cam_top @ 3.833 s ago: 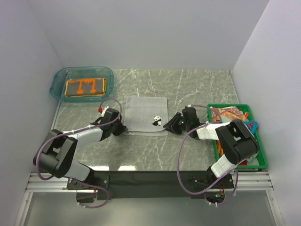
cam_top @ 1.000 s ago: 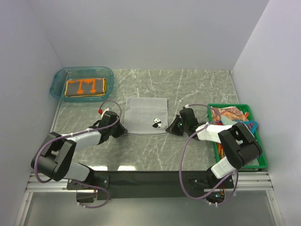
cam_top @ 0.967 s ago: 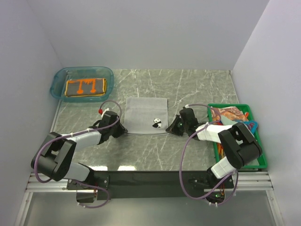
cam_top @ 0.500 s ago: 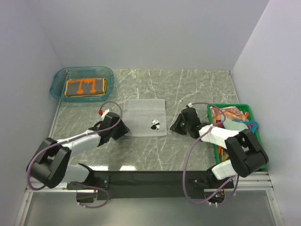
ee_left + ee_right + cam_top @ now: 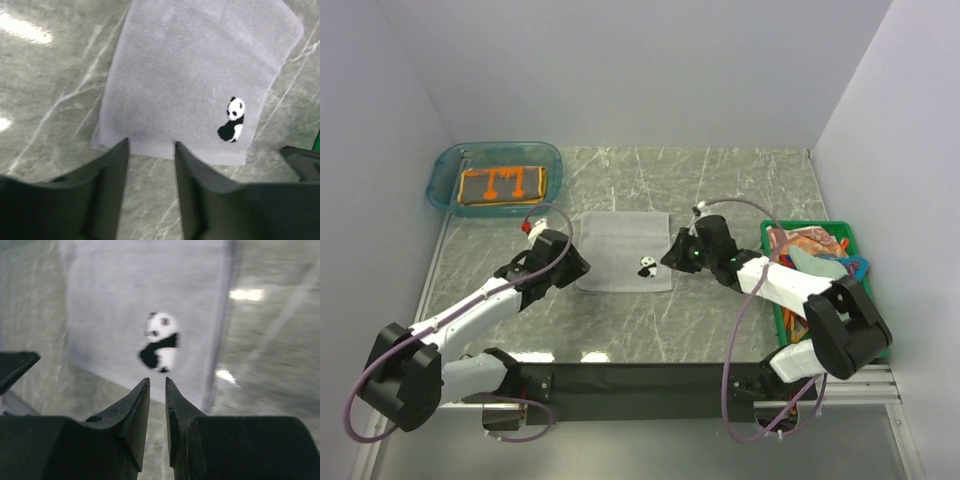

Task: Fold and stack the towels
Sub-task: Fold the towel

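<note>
A pale grey-white towel (image 5: 620,245) with a small panda mark (image 5: 646,266) lies flat on the marble table, between my two grippers. My left gripper (image 5: 578,268) hovers at its near left corner, jaws open and empty; in the left wrist view the gripper (image 5: 150,146) frames the towel's (image 5: 200,70) near edge. My right gripper (image 5: 670,257) sits at the near right corner. Its jaws (image 5: 157,382) stand a narrow gap apart with nothing in them, just short of the panda (image 5: 160,347). An orange-brown towel (image 5: 502,184) lies folded in the teal tub (image 5: 440,178).
A green crate (image 5: 873,325) at the right edge holds several crumpled towels (image 5: 810,245), one red-patterned, one pale green. The teal tub stands at the back left. Grey walls close in on both sides and the back.
The left gripper has opened and let go of the grey towel's near left corner, and both grippers have lifted off. The towel now lies flat, shifted a little left and nearer.
</note>
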Tool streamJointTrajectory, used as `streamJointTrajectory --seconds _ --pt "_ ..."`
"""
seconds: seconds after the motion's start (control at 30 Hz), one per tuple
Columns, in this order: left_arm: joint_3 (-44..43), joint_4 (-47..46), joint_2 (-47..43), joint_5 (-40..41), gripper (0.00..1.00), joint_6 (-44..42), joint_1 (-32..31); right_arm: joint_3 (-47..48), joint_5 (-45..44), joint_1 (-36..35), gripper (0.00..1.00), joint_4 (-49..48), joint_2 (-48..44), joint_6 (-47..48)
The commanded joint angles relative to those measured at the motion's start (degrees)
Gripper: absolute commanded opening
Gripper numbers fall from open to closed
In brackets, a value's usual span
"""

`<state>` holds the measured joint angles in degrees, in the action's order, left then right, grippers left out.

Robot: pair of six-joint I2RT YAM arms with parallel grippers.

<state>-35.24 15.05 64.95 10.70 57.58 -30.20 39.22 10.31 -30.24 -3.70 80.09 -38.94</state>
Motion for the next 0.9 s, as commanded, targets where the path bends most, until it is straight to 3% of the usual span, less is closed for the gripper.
streamJointTrajectory --seconds 0.0,0.03,0.27,0.5,0.7,0.77,0.8,0.87 --pt "-2.98 -1.68 2.45 -0.94 0.43 -2.82 -0.48 2.88 7.09 -1.75 0.26 -6.21 5.31 -0.34" --pt "-3.51 -2.47 5.07 -1.55 0.36 -3.17 -0.65 2.88 8.05 -1.84 0.26 -7.27 6.55 -2.0" --pt "-3.87 -6.61 16.87 -2.53 0.2 -3.44 -0.57 0.86 7.8 0.87 0.26 -9.39 14.82 -6.67" --pt "3.42 -6.96 14.25 -5.33 0.18 0.33 -1.7 -5.91 2.09 5.1 0.26 -7.29 8.96 -7.64" --pt "4.93 -5.56 8.01 -5.26 0.25 3.24 -7.77 -5.91 0.68 5.19 0.26 -5.87 2.27 -6.24" --pt "4.05 -4.07 5.9 -4.02 0.36 3.41 -7.95 -4.86 1.9 5.19 0.27 -8.06 -0.27 -5.28" --pt "2.65 -4.06 3.98 -2.02 0.42 2.98 -8.04 -4.16 3.91 5.19 0.37 -9.03 -0.64 -4.14" --pt "0.19 -3.54 3.43 -0.42 0.58 0.88 -7.51 -0.84 6.47 5.19 0.48 -11.66 0.14 -2.99"
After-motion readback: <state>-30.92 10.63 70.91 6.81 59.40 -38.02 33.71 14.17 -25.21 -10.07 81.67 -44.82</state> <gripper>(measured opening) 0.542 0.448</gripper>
